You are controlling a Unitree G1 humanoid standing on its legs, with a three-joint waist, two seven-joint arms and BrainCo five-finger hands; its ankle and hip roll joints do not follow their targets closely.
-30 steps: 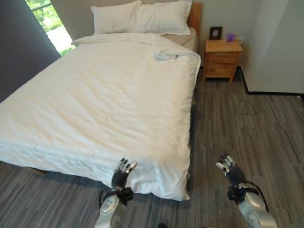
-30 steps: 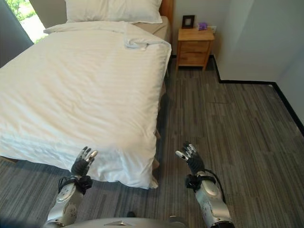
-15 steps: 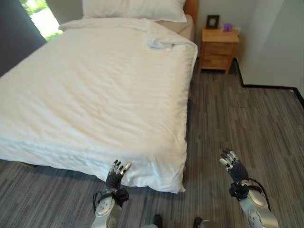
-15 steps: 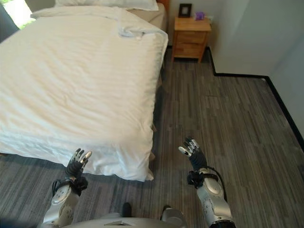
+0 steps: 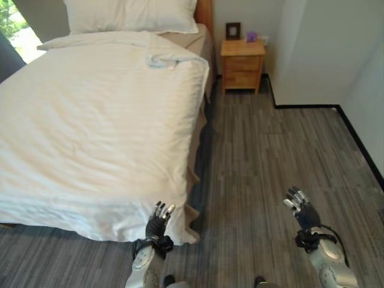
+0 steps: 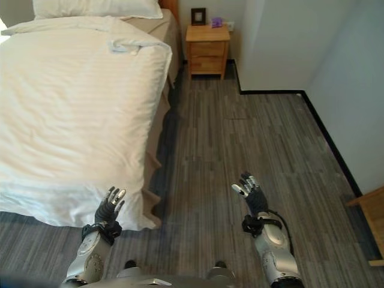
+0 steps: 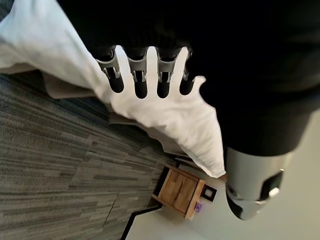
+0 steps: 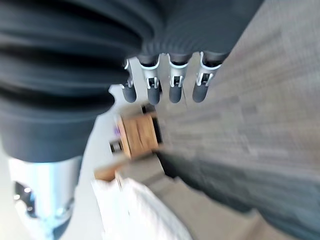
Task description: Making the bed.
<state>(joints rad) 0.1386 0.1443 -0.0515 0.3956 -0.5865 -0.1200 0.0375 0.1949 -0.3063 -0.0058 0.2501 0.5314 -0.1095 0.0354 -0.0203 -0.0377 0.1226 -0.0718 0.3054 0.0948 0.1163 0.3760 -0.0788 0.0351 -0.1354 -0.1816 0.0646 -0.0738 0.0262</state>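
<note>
White striped duvet point(image 5: 102, 120); grey plank floor point(image 5: 270, 156); wooden nightstand point(image 5: 242, 57).

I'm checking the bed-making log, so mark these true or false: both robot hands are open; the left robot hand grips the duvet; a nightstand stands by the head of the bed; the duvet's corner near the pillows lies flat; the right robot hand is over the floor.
1. Both robot hands are open. True: the left robot hand and the right robot hand show straight fingers.
2. The left robot hand grips the duvet. False: it holds nothing.
3. A wooden nightstand stands by the head of the bed. True.
4. The duvet's corner near the pillows lies flat. False: it is bunched up.
5. The right robot hand is over the floor. True.
</note>
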